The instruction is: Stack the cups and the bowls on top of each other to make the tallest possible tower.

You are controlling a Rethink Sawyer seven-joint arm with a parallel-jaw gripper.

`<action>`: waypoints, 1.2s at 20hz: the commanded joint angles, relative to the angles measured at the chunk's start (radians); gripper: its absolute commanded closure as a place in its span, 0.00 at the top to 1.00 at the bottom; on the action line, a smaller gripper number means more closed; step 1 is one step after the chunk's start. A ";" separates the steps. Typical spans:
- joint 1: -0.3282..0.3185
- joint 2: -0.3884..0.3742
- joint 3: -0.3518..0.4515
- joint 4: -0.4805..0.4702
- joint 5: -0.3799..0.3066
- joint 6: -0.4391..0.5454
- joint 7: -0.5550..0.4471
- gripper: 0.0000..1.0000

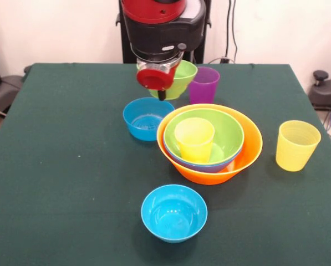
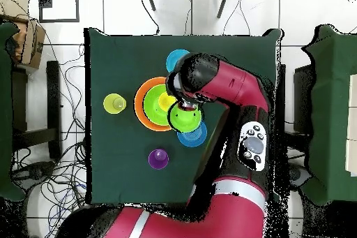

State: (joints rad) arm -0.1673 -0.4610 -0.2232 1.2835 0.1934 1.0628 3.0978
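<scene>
The tower is the big orange bowl [image 1: 248,152] with the large blue bowl [image 1: 209,166], the medium green bowl [image 1: 229,130] and the opaque yellow cup [image 1: 194,138] nested inside; it also shows in the overhead view [image 2: 145,102]. My gripper [image 1: 162,93] is shut on the rim of the small green bowl [image 1: 182,80] and holds it in the air, tilted, just behind the tower and over a small blue bowl [image 1: 146,118]. From above, the green bowl [image 2: 185,118] overlaps that blue bowl [image 2: 194,137]. The purple cup [image 1: 204,84] stands behind.
The ribbed pale yellow cup [image 1: 296,145] stands alone to the right of the tower. A second small blue bowl [image 1: 173,212] sits in front of the tower. The table [image 1: 60,166] has a dark green cloth.
</scene>
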 commanded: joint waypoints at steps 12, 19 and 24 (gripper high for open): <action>0.017 0.048 0.060 -0.131 -0.060 0.034 -0.016 0.00; 0.013 0.037 0.065 -0.152 -0.044 0.076 -0.009 0.00; 0.016 0.044 0.064 -0.161 -0.042 0.069 -0.002 0.00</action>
State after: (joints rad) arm -0.1670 -0.4482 -0.2292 1.1528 0.1664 1.0632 3.0978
